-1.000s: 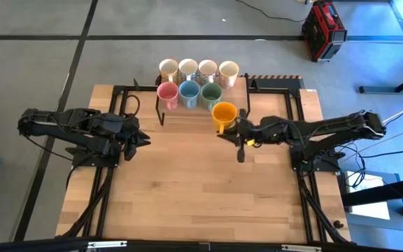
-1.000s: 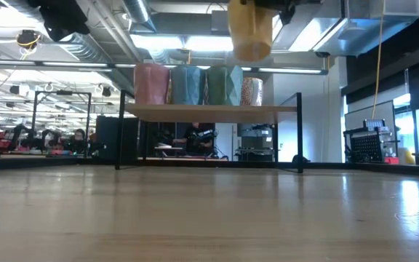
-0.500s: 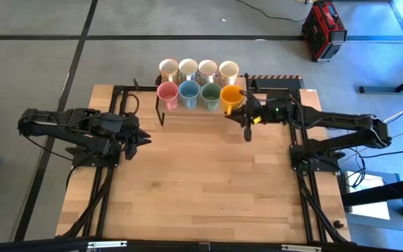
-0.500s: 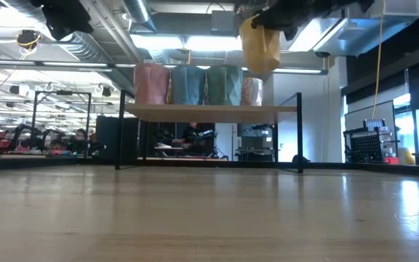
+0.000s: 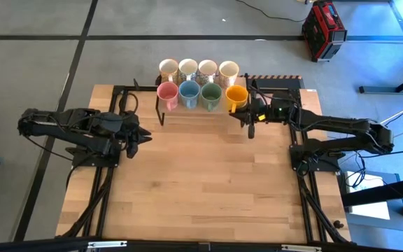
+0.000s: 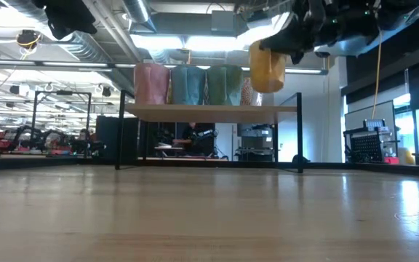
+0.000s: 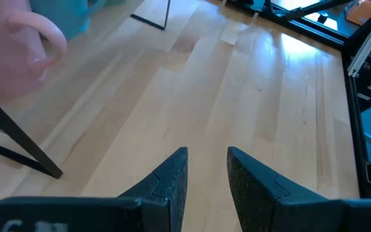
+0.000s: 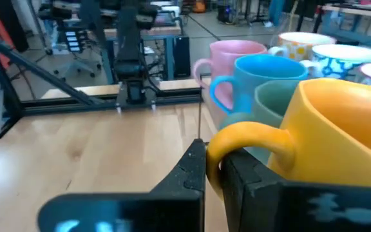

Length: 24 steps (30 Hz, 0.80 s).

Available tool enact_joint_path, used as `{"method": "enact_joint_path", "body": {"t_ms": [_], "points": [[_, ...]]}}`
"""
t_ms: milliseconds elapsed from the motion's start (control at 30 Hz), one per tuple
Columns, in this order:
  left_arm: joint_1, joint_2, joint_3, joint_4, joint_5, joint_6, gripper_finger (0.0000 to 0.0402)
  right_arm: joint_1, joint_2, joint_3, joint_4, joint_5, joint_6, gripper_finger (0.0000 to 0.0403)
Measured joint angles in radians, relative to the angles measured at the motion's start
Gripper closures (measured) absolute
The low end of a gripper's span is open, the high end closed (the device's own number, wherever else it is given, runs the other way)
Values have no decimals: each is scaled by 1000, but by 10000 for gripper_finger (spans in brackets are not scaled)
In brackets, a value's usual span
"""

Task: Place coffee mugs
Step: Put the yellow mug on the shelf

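Orange mug [image 5: 236, 95]: upright, handle pinched between the right gripper [image 5: 248, 114] jaws, body just beyond them. Green [image 5: 210, 93], light blue [image 5: 189, 91], pink [image 5: 167, 92] mugs in a row beside it; four white mugs [image 5: 198, 68] farther beyond.

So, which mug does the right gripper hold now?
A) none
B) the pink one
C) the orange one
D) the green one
C: in the right wrist view the right gripper is shut on the handle of the orange mug, beside the green mug.
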Motion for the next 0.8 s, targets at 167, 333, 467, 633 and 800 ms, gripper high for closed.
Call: {"method": "enact_joint_path", "body": {"t_ms": [167,333,467,633,800], "points": [[0,0,0,13,-4,2,298,-26,6,-31,-14,-27,-23,396],[0,0,0,13,-22,2,298,-58,6,-58,16,-48,-47,396],[0,0,0,13,-39,2,298,-79,15,-66,60,-76,-53,396],[0,0,0,13,-49,-3,298,-89,55,-73,80,-84,-63,396],[0,0,0,13,-49,-5,298,-89,100,-72,112,-99,-87,396]]}}
